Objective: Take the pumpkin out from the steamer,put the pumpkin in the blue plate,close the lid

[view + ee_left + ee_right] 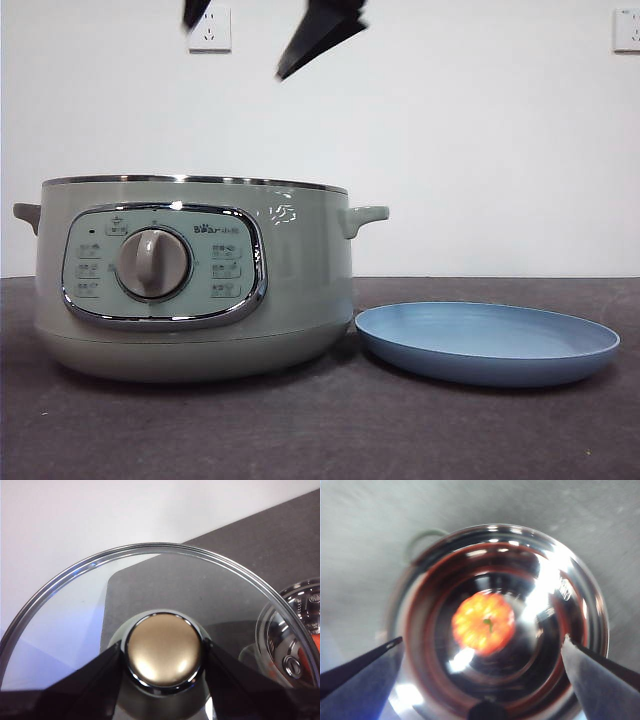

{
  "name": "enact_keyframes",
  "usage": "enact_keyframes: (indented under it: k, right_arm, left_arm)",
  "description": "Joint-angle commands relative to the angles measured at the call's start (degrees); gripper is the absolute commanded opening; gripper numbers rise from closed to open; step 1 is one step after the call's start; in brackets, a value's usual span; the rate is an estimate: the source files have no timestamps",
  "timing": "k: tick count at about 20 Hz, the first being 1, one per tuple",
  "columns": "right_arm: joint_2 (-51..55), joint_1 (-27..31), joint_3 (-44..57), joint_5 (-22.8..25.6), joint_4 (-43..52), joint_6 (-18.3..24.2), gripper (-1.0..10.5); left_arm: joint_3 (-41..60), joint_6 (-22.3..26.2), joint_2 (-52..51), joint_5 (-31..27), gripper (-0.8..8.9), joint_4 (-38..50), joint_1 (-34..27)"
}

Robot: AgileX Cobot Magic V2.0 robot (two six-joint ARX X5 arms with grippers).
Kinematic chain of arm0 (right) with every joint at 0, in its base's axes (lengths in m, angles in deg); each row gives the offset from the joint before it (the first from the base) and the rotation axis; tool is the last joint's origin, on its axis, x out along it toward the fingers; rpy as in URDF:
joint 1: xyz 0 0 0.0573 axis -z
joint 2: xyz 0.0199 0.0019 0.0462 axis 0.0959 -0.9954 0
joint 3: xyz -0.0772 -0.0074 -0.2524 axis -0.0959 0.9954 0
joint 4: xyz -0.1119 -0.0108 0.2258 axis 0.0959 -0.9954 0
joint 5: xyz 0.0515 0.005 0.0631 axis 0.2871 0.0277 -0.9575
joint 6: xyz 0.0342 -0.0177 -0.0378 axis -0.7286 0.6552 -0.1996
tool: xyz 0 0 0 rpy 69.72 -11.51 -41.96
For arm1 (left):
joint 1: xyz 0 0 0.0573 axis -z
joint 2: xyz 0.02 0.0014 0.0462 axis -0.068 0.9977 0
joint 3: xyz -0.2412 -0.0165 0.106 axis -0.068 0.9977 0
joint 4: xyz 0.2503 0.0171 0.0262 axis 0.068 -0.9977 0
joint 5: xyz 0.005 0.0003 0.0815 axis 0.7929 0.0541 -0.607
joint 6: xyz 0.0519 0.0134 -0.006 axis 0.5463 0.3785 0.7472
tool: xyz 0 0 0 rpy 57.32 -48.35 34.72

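The steamer (190, 285) stands at the left of the table with no lid on it. The pumpkin (483, 622) lies at the bottom of its shiny inner pot (570, 580), stem up. My right gripper (481, 641) is open and hangs high above the pot, centred over the pumpkin. My left gripper (162, 650) is shut on the knob of the glass lid (150, 575) and holds it up beside the steamer (295, 630). The blue plate (487, 342) lies empty just right of the steamer. The lid is out of the front view.
Two black gripper tips (318, 38) show at the top of the front view above the steamer; they are my right gripper's. The dark tabletop (320, 430) ends at a white wall with sockets (209, 30).
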Motion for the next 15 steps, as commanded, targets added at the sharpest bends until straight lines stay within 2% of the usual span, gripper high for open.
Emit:
enact_keyframes:
  k: [1, 9, 15]
  right_arm:
    - [-5.16, -1.99, -1.14, 3.32, 1.36, 3.58, 6.3]
    - [-16.72, -2.51, -1.14, 2.62, 3.65, 4.98, 6.3]
    - [-20.24, -2.51, -1.14, 2.56, 6.01, 4.94, 6.3]
  left_arm:
    - [-0.7, 0.63, -0.44, -0.79, -0.09, 2.12, -0.02]
    - [-0.72, 0.63, -0.44, -0.57, -0.09, 2.14, -0.02]
    - [-0.7, 0.63, -0.44, -0.57, -0.09, 2.08, -0.02]
